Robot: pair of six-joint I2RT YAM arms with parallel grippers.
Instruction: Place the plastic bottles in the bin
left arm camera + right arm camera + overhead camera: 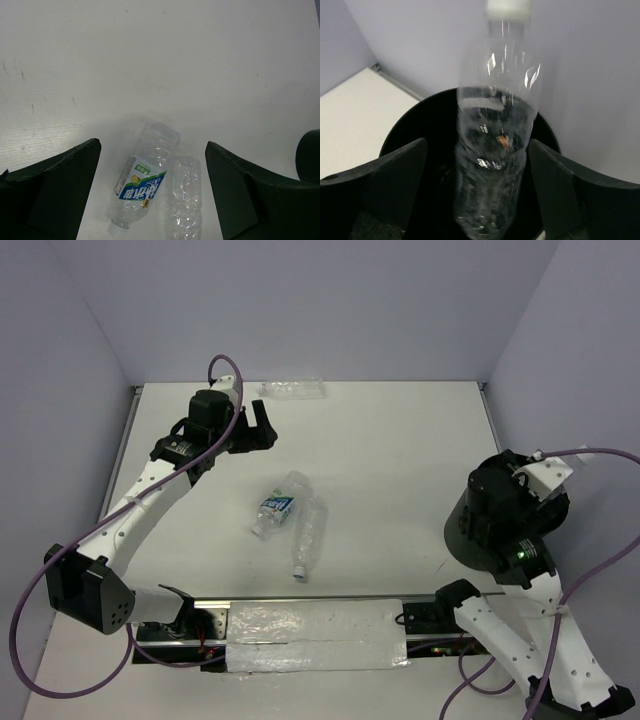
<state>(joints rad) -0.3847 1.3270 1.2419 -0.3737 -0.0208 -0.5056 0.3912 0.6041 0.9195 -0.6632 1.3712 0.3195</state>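
Observation:
My right gripper (477, 144) is open above the black bin (432, 122). A clear bottle (495, 125) with a white cap hangs upright between its fingers, touching neither, its blurred base inside the bin's mouth. In the top view the right wrist covers most of the bin (462, 532). A blue-and-white labelled bottle (280, 504) and a plain clear one (308, 537) lie side by side at the table's middle. My left gripper (262, 426) is open and empty, up and left of them. Both the labelled bottle (142, 180) and the plain bottle (184, 195) show between its fingers in the left wrist view. Another clear bottle (292, 389) lies by the back wall.
Purple cables loop from both arms. A taped metal rail (310, 625) runs along the near edge between the arm bases. Walls close the table at the back and on both sides.

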